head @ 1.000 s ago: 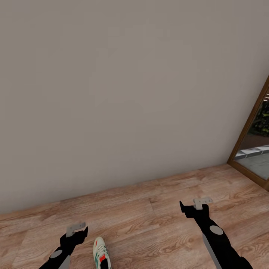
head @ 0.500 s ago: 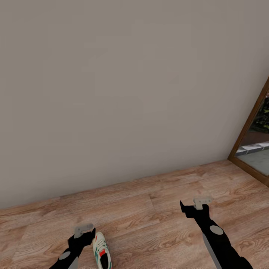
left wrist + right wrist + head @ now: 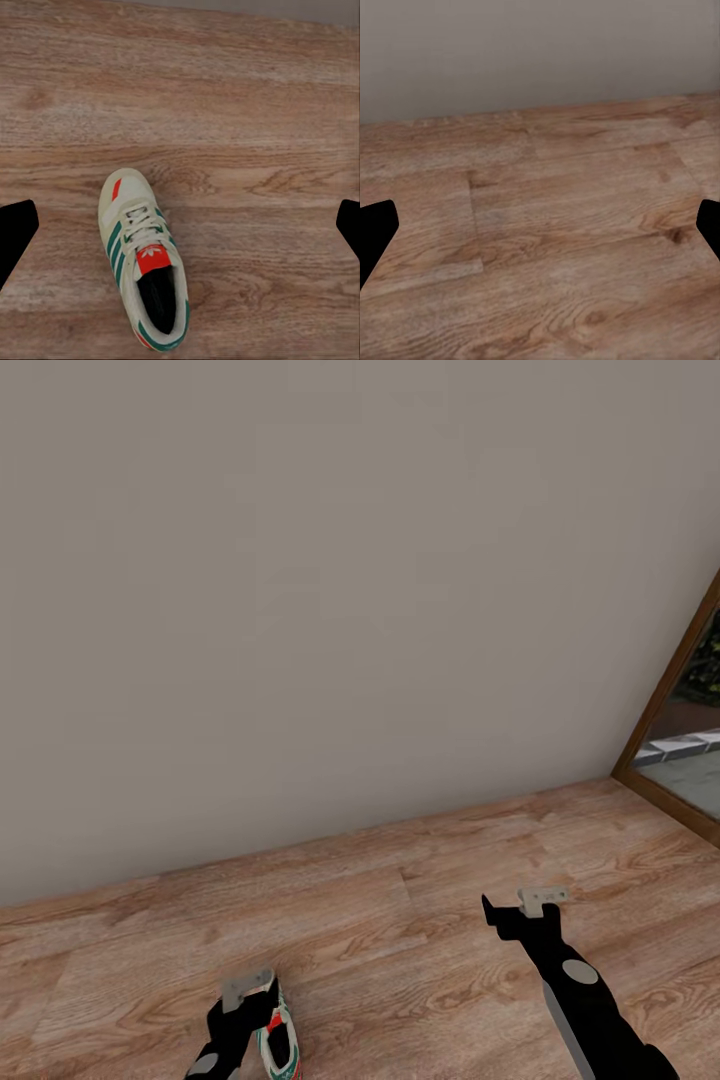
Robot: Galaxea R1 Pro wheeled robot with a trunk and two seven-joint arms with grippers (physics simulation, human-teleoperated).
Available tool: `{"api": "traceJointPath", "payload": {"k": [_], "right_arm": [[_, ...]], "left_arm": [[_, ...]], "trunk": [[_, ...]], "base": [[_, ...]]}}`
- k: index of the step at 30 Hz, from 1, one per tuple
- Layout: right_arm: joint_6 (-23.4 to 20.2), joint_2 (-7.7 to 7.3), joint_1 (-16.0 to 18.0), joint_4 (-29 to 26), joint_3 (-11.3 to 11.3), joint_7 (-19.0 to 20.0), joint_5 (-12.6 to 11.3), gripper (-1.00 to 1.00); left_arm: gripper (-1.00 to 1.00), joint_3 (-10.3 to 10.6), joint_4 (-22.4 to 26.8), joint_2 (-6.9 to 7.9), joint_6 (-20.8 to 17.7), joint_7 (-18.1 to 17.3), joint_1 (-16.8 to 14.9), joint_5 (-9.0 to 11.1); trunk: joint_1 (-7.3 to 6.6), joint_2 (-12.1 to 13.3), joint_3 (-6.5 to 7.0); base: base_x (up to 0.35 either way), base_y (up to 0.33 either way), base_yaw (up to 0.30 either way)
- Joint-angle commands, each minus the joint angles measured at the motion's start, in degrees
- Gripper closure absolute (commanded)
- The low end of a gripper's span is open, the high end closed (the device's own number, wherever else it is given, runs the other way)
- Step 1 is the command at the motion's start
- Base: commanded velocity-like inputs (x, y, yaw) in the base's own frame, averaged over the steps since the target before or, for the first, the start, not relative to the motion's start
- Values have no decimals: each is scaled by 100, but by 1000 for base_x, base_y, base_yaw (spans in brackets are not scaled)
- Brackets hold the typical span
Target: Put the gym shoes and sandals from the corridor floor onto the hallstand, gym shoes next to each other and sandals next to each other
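So over on the left, the left gripper (image 3: 247, 992) is hanging right above one gym shoe (image 3: 280, 1045) that's lying on the wood floor (image 3: 400, 950), low in the head view. The arm covers part of the shoe there. From the left wrist camera you get the whole shoe (image 3: 144, 259): cream with green stripes, red-orange tongue, sitting flat on its sole with the opening facing up. The two black fingertips (image 3: 15, 232) sit way out at either edge of that shot, so the jaws are spread wide and nothing's between them but shoe and planks.

Moving right, the right gripper (image 3: 515, 908) is held out over bare floor, jaws spread wide too, not holding anything. Behind everything is a plain grey wall (image 3: 350, 580), and far right there's a wood-framed doorway (image 3: 680, 750).
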State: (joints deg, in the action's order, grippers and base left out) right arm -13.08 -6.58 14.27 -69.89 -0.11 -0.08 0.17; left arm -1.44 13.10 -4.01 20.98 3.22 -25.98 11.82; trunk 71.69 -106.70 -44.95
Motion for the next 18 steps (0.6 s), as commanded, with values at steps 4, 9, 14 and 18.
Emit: {"api": "traceJointPath", "payload": {"k": [4, 9, 14, 18], "right_arm": [[-121, -1, 4, -156, -1, -5, 1, -100], [-376, -1, 7, -457, -5, -3, -4, -100], [-695, -1, 18, -882, -5, -1, -7, -100], [-861, -1, 21, -1064, -4, -1, -13, -100]], "left_arm": [[-100, -13, -73, -53, 57, 212, -4, 18], [-100, -14, -149, -168, 96, 655, -2, 22], [-100, -7, -172, -228, 106, 866, -3, 14], [-100, -6, -174, -235, 107, 891, -4, 14]], "trunk": [[88, -164, -114], [198, -365, -249], [307, -565, -385], [395, -726, -493]], "base": [[0, 0, 0], [0, 0, 11], [0, 0, 45], [0, 0, 61]]}}
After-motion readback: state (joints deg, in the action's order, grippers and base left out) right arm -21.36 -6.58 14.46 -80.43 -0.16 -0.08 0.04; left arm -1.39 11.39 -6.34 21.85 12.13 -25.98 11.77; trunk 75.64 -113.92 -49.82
